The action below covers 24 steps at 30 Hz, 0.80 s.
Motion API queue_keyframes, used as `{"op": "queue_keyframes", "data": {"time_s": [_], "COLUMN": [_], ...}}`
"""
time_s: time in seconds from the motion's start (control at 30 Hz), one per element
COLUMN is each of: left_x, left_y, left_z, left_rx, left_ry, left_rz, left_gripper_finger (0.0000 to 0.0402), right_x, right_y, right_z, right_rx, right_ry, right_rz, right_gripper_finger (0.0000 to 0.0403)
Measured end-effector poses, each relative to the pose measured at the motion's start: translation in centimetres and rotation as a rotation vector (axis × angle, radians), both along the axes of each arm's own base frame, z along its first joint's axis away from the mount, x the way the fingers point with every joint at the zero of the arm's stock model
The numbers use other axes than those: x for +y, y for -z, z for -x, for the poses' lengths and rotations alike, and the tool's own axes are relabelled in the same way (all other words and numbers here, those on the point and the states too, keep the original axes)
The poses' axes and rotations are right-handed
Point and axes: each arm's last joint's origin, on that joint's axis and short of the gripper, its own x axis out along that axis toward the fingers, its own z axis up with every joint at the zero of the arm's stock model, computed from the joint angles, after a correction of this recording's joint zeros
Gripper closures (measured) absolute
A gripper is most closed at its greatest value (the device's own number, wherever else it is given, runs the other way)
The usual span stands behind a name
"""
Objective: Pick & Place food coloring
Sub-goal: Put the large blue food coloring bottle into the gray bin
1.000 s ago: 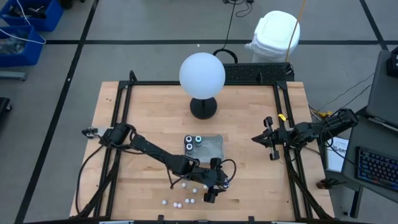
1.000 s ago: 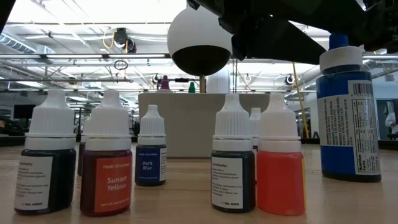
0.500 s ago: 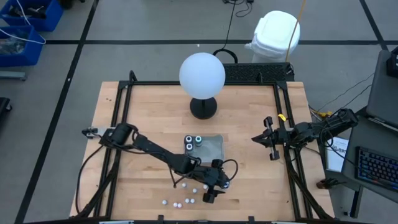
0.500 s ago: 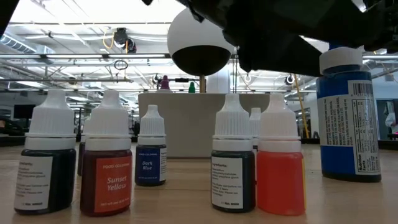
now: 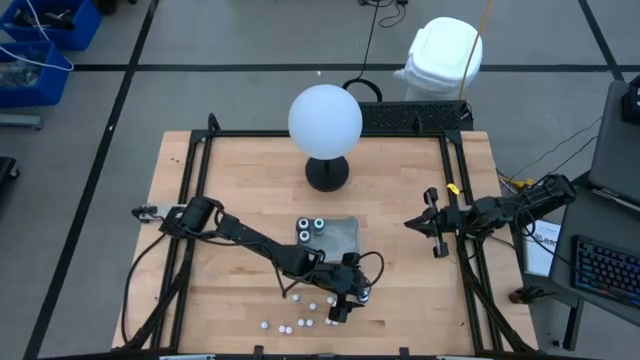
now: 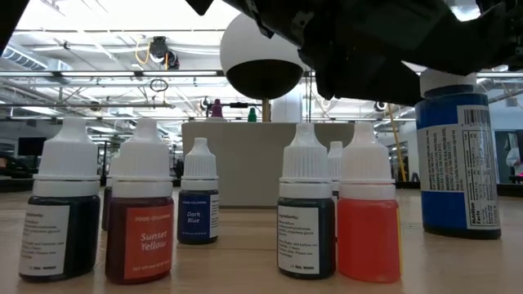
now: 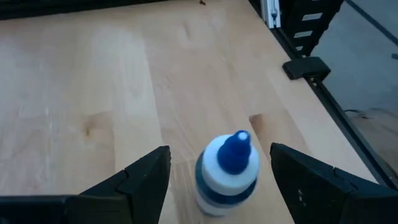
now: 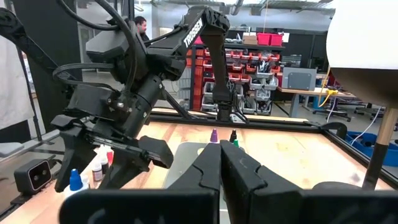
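Several small white-capped food coloring bottles (image 6: 140,214) stand upright on the wooden table near its front edge, also in the high view (image 5: 297,312). A larger blue-tipped bottle (image 7: 229,169) stands upright to their right (image 6: 458,151). My left gripper (image 7: 219,155) is open, slanting down over it, one finger on each side of the bottle and clear of it. Three dark round bottles (image 5: 309,229) stand in the clear tray (image 5: 345,240). My right gripper (image 5: 432,225) waits shut at the table's right side.
A big white globe on a black base (image 5: 325,122) stands at the table's far middle. A black frame rail (image 7: 311,68) runs along the table's edge beyond the blue-tipped bottle. Bare wood lies between the tray and the right arm.
My left gripper has sunk a little over the blue-tipped bottle, staying open. In the low view its dark body now covers the bottle's blue tip, which showed a second ago. The bottles have not moved.
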Motion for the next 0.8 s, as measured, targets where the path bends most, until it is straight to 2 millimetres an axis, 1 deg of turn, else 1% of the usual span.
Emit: {"op": "queue_keyframes", "data": {"time_s": [0.27, 0.47, 0.6, 0.8], "left_x": [0.16, 0.18, 0.19, 0.27], "left_y": [0.19, 0.31, 0.34, 0.62], "left_z": [0.09, 0.15, 0.17, 0.38], "left_rx": [0.025, 0.037, 0.039, 0.068], "left_ry": [-0.008, -0.008, -0.005, 0.012], "left_rz": [-0.003, -0.007, -0.012, -0.046], "left_gripper_finger": [0.0128, 0.0128, 0.0128, 0.0128], "right_x": [0.0, 0.0, 0.01, 0.01], "right_y": [0.02, 0.03, 0.2, 0.12], "right_z": [0.0, 0.0, -0.02, -0.01], "right_rx": [0.002, 0.007, 0.023, 0.015], "right_ry": [0.001, -0.004, -0.004, -0.005], "right_rz": [0.0, -0.044, -0.041, -0.045], "right_gripper_finger": [0.0403, 0.0403, 0.0403, 0.0403]}}
